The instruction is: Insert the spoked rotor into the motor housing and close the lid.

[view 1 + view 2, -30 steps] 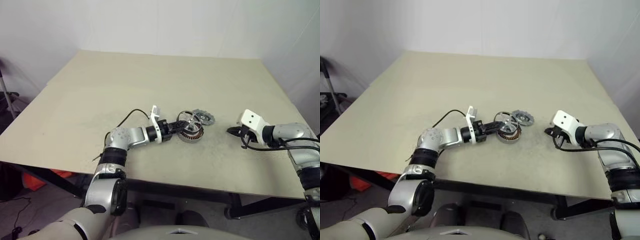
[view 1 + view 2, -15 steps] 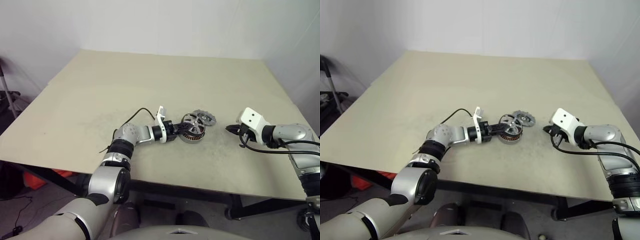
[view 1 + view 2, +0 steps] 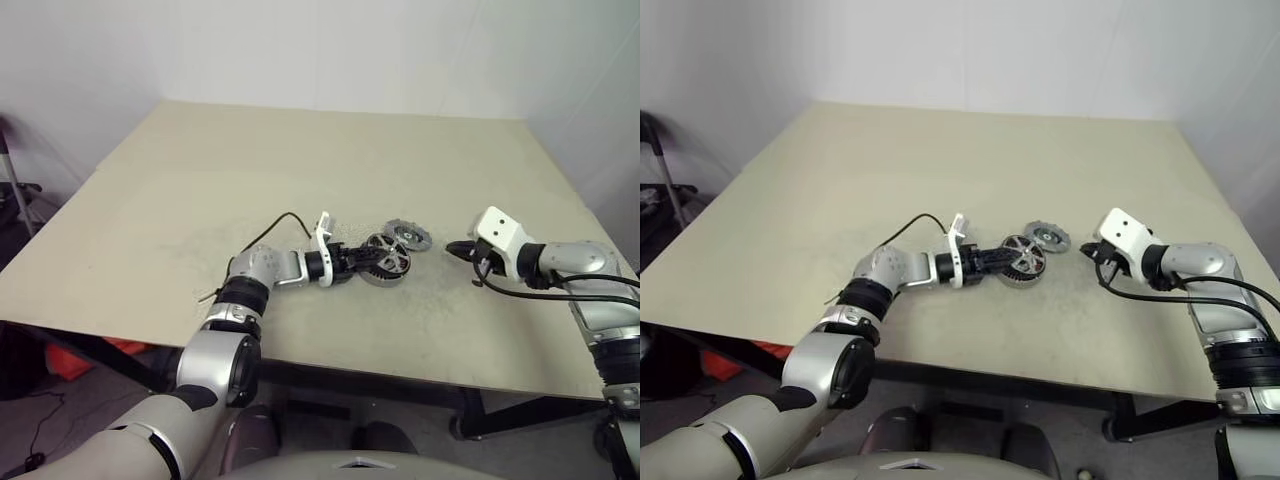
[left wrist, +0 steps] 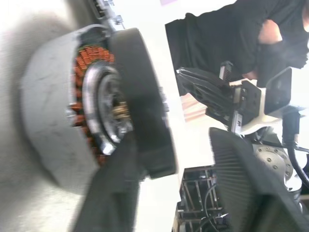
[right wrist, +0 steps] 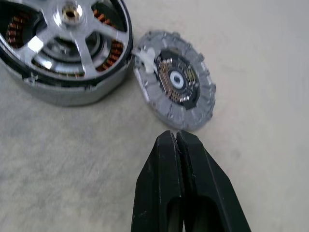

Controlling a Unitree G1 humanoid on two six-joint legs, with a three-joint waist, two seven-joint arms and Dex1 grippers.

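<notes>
The spoked rotor (image 5: pixel 72 29) lies on top of the motor housing (image 5: pixel 63 94), with copper windings showing between its spokes. Its dark rim (image 4: pixel 145 96) sits slightly proud of the housing. My left gripper (image 3: pixel 368 262) reaches in level from the left and stands open, one finger (image 4: pixel 116 193) close against the rotor's rim and the other finger (image 4: pixel 241 179) well apart. The lid (image 5: pixel 176 82), a grey notched disc, lies flat on the table just behind and to the right of the housing. My right gripper (image 5: pixel 176 140) is shut and empty, pointing at the lid from the right, a short way off.
The parts sit on a beige table (image 3: pixel 300 160) with wide bare surface behind and to the left. Its front edge runs close below my arms. A person in dark clothing (image 4: pixel 231 29) shows beyond the table in the left wrist view.
The rotor went from tilted in my left gripper above the housing to lying down on it. The left gripper has opened. My right gripper edged slightly left toward the lid.
</notes>
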